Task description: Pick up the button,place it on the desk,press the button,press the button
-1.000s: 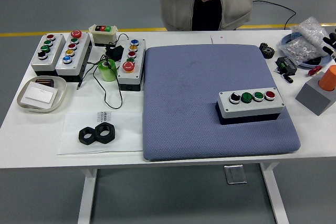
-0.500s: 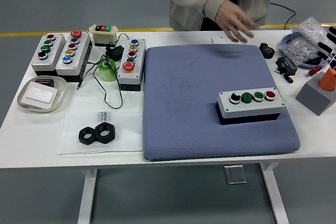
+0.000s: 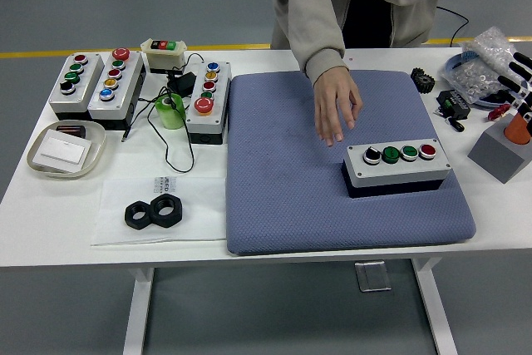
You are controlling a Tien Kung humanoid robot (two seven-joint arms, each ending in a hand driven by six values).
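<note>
A grey button box (image 3: 397,168) with a black knob, two green buttons and a red one lies on the blue mat (image 3: 283,197), toward its right side. A person at the far side reaches a hand (image 3: 335,106) down over the mat; its fingers hang just left of and above the box, not touching it. My right hand (image 3: 517,85) shows at the right edge with fingers spread, holding nothing, above an orange cylinder (image 3: 517,129). It is well to the right of the box. My left arm is out of view.
Several other button boxes (image 3: 115,78) stand at the back left, with a green tape roll (image 3: 170,110) and cables. A shallow tray (image 3: 91,158) and two black nuts (image 3: 154,212) lie at the left. A grey block (image 3: 497,155), a black gear (image 3: 423,81) and a plastic bag (image 3: 480,62) sit at the right.
The person's hand has come down from the chest and reached across the mat toward the button box. My right hand has come a little further in at the right edge.
</note>
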